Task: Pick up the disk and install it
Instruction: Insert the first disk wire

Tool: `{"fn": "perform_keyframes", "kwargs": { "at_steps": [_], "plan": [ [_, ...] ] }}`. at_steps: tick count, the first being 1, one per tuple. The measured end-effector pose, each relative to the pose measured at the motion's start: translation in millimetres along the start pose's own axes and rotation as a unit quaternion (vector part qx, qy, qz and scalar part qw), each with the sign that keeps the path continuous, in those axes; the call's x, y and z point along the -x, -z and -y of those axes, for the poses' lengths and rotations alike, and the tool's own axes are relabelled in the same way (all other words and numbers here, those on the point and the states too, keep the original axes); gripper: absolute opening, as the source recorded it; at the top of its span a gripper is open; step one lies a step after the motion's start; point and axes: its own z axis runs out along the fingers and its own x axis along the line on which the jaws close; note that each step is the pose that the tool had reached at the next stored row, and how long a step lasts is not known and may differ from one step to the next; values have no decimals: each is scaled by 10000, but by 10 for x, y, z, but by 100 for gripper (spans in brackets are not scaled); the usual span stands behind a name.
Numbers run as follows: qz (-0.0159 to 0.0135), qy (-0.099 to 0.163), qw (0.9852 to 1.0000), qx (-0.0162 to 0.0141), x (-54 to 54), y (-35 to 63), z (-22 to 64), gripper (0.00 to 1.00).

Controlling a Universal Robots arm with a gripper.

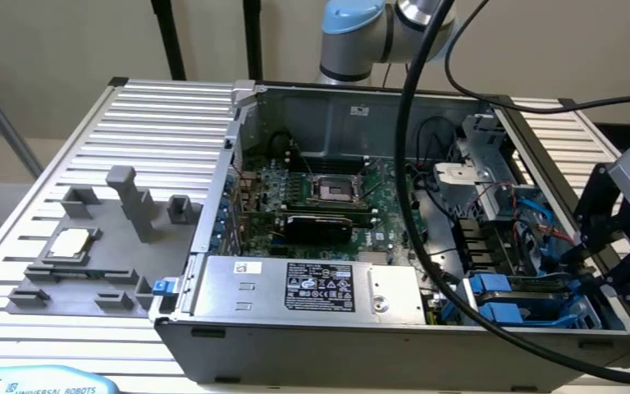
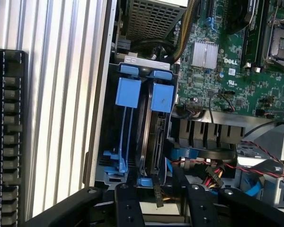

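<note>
Exterior overhead, whole case [image 1: 403,353]; wrist close, its drive bays [image 1: 523,300] [image 2: 137,60]

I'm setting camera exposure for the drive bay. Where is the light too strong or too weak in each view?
Wrist view: the ribbed table glares near white, while the disk sits in shadow in its bay. Exterior view: the ribbed table is evenly bright, the drive bay is dimmer, and a black cable crosses in front of the case.

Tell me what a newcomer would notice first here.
The open grey metal computer case with its green motherboard sits at the exterior view's middle. In its corner at the exterior view's lower right, the disk in a bright blue plastic carrier stands in the drive bay beside a second blue carrier, the black gripper close by.
</note>
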Motion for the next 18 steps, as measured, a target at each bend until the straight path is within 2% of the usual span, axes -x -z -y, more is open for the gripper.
{"fn": "perform_keyframes", "kwargs": {
  "at_steps": [1, 2, 3, 13, 15, 16, 18],
  "plan": [
    [0, 1, 10000, 2, 0, -1, 0, 35],
    [0, 1, 10000, 4, 0, -3, 0, 35],
    [1, 2, 10000, 6, -1, -6, 0, 28],
    [1, 18, 10000, 13, -4, -29, 1, 28],
    [0, 21, 10000, 14, -4, -30, 0, 26],
    [0, 23, 10000, 14, -5, -32, 0, 19],
    [1, 27, 10000, 14, -5, -34, 1, 19]
  ]
}}
